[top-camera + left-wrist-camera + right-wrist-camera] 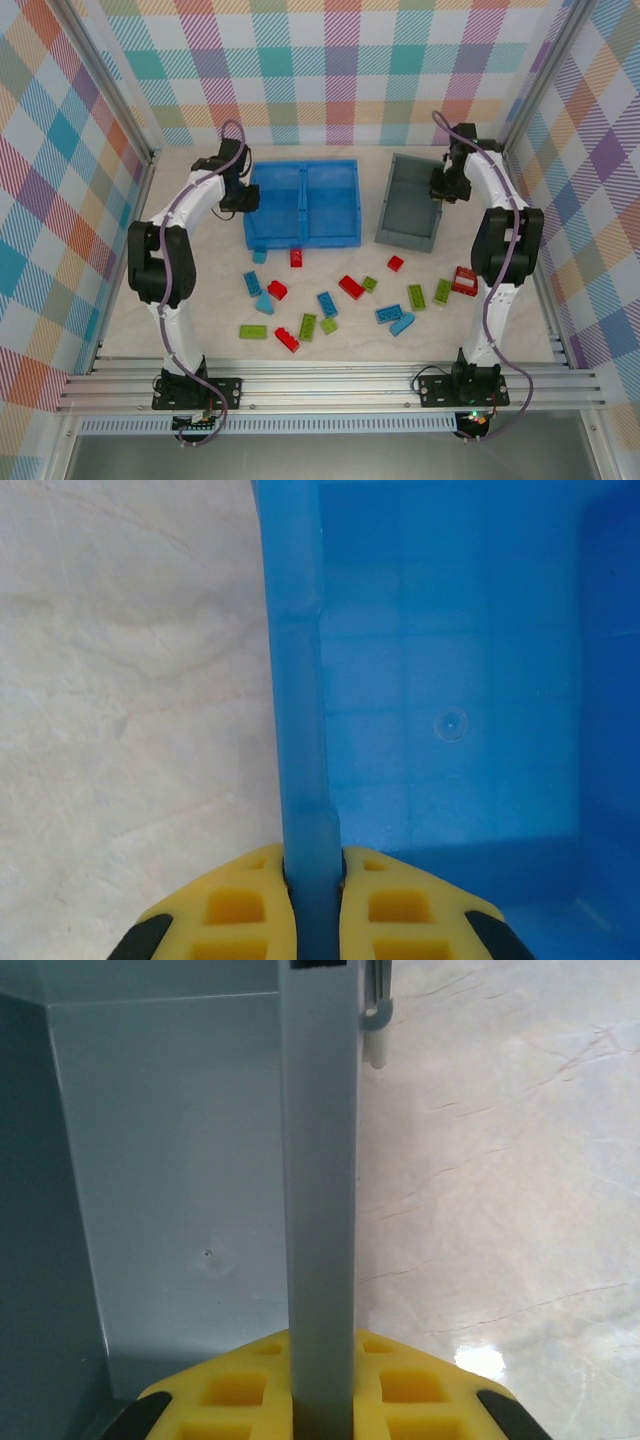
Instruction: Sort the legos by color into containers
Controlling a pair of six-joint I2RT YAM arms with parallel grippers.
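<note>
1. Left jaws are closed on the left wall of the blue bin [298,700]. I see the left gripper [313,875] with one yellow pad outside that wall and one inside the left compartment.
2. Right jaws are closed on the right wall of the grey bin [318,1140]. The right gripper [322,1360] straddles it the same way, pads pressed to both faces.
3. Both bins sit on the far half of the table [200,320], blue on the left and grey on the right, with a gap between them.
4. The legos [327,304] lie loose on the table, nearer than the bins, between the two arms. Red, green and blue are mixed.
5. A red brick [296,257] and a light blue brick [259,256] lie just beside the blue bin's near wall. I cannot tell if they touch it.
6. A red frame piece [464,281] lies just beside the right arm.
</note>
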